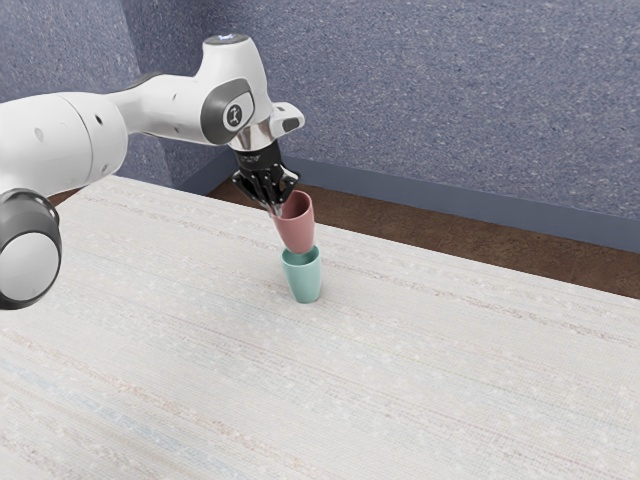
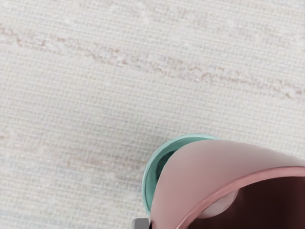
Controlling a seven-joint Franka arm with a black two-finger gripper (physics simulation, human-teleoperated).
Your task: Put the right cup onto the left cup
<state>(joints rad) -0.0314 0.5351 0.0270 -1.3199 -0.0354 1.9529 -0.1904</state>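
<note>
We observe the gripper (image 1: 276, 209), jaws closed on the pink cup (image 1: 298, 232) at its rim, above the green cup (image 1: 304, 282).

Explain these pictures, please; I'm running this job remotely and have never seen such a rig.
The machine is one white robot arm with a black two-fingered claw at its end, all drawn by a simulator. The exterior view comes from a camera at the arm's side. The wrist view comes from a camera on the arm's hand, looking toward the table.

The claw holds the pink cup by its wall, near the rim. On the table, below it, stands the green cup, its open mouth upward. The pink cup's lower end is at that mouth; whether it is just above or already slightly inside, I cannot tell.
</note>
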